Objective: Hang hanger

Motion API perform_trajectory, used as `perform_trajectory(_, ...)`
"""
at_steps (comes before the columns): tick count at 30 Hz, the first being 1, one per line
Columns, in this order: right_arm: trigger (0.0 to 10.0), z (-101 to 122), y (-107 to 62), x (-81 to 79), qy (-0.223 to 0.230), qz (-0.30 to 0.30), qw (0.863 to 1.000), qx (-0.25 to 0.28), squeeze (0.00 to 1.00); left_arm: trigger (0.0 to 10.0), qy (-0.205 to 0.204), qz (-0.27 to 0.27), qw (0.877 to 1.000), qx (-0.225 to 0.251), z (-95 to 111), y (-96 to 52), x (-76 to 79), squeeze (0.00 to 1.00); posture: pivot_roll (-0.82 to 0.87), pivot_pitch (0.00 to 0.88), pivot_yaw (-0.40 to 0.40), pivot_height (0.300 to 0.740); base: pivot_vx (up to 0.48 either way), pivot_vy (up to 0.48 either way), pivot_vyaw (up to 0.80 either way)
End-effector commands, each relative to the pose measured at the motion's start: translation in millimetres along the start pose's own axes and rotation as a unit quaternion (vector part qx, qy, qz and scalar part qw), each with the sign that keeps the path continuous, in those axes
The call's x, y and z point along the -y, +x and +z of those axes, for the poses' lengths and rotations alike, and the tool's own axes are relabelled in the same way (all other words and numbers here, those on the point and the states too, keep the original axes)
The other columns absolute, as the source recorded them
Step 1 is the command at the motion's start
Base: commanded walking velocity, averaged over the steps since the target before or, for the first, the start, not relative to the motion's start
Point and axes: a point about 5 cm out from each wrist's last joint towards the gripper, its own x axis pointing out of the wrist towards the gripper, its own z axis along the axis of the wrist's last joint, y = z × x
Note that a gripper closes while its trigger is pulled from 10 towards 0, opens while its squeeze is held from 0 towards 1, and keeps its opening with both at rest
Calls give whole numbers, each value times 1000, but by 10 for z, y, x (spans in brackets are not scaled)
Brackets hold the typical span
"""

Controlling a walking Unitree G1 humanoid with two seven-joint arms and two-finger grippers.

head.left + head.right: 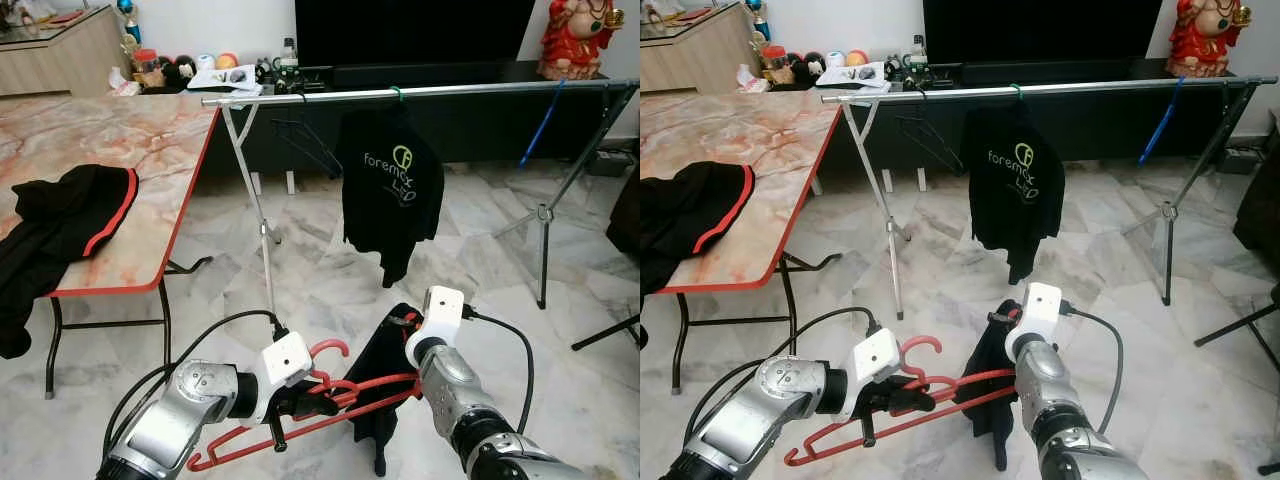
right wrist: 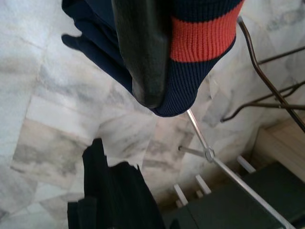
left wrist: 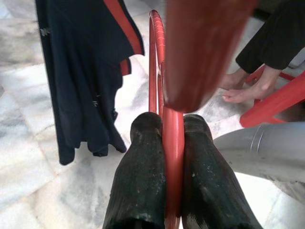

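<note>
Our left tool (image 1: 300, 398) pinches the red plastic hanger (image 1: 330, 405) tight; our right tool (image 1: 408, 313) grips the dark red-trimmed shirt (image 1: 385, 375). We should lift slowly toward the long silver rail (image 1: 420, 92).

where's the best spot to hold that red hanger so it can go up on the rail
Grip the red hanger at its neck, just under the hook, as the left gripper does now, coming from above at a slant. That leaves the hook's open curve free above the fingers to drop over the metal rail; the right gripper steadies the dark garment.
</note>
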Motion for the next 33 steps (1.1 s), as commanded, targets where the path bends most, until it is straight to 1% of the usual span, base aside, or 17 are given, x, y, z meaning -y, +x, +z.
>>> perform_trajectory(1,10000,116,32,-108,4,17,1000,19,0,10000,3,-4,1000,1,24,-5,15,0,117,64,30,740,0,0,0)
perform_trajectory(5,10000,78,32,-178,4,33,999,13,0,10000,3,-6,1000,2,53,17,20,0,124,62,29,740,0,0,0)
perform_trajectory(8,10000,39,29,-231,1,49,999,6,0,10000,2,0,1000,-4,51,76,31,0,128,64,28,740,0,0,0)
perform_trajectory(11,10000,46,32,-310,8,75,997,6,0,10000,-17,8,1000,4,51,134,37,0,124,66,30,740,0,0,0)
perform_trajectory(14,10000,44,31,-320,9,80,997,6,0,10000,-30,18,999,14,63,159,23,0,126,68,31,740,0,0,0)
perform_trajectory(15,10000,33,29,-317,8,79,997,6,0,10000,-38,31,999,21,72,184,2,0,126,68,31,740,0,0,0)
perform_trajectory(18,10000,21,26,-310,6,77,997,5,0,10000,-33,38,999,16,58,200,-6,0,124,71,32,740,0,0,0)
perform_trajectory(21,10000,15,22,-294,6,76,997,5,0,10000,-26,68,997,3,11,182,-65,0,121,71,34,740,0,0,0)
perform_trajectory(23,10000,17,22,-287,5,75,997,6,0,10000,-26,79,997,-1,-6,170,-89,0,121,71,34,740,0,0,0)
perform_trajectory(28,10000,13,16,-206,3,63,998,6,0,10000,-21,125,992,-30,-129,58,-209,0,124,71,34,740,0,0,0)
perform_trajectory(29,10000,12,14,-194,2,61,998,6,0,10000,-18,142,989,-35,-148,25,-248,0,124,71,34,740,0,0,0)
perform_trajectory(31,10000,9,12,-183,1,60,998,6,0,10000,-19,147,988,-34,-152,5,-259,0,123,71,33,740,0,0,0)
perform_trajectory(32,10000,-2,7,-148,2,53,999,5,0,10000,-25,164,986,-30,-164,-36,-293,0,125,72,33,740,0,0,0)
perform_trajectory(33,10000,-6,6,-142,2,52,999,4,0,10000,-24,166,985,-32,-172,-44,-300,0,125,72,33,740,0,0,0)
